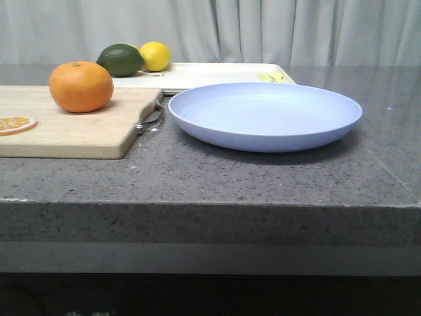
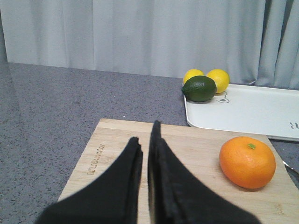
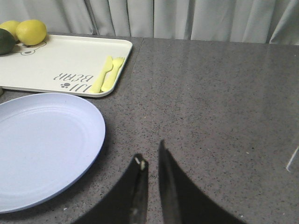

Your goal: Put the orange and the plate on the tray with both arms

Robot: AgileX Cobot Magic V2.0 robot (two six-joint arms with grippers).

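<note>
The orange (image 1: 81, 86) (image 2: 247, 161) sits on a pale wooden cutting board (image 1: 72, 128) at the left. To its right the lavender-blue plate (image 1: 263, 115) (image 3: 42, 144) lies flat on the counter. Behind both lies the cream-white tray (image 1: 217, 71) (image 2: 252, 109) (image 3: 60, 63). My left gripper (image 2: 145, 133) hovers over the board, left of the orange, shut with nothing between its fingers. Over bare counter, just right of the plate's rim, my right gripper (image 3: 150, 151) is also shut and empty. Neither gripper shows in the front view.
A dark green lime (image 1: 120, 60) and two lemons (image 1: 155, 55) rest on the tray's far left end, with yellow cutlery (image 3: 107, 74) at its right end. An orange slice (image 1: 14, 123) lies on the board. A metal utensil (image 1: 150, 120) sits between board and plate.
</note>
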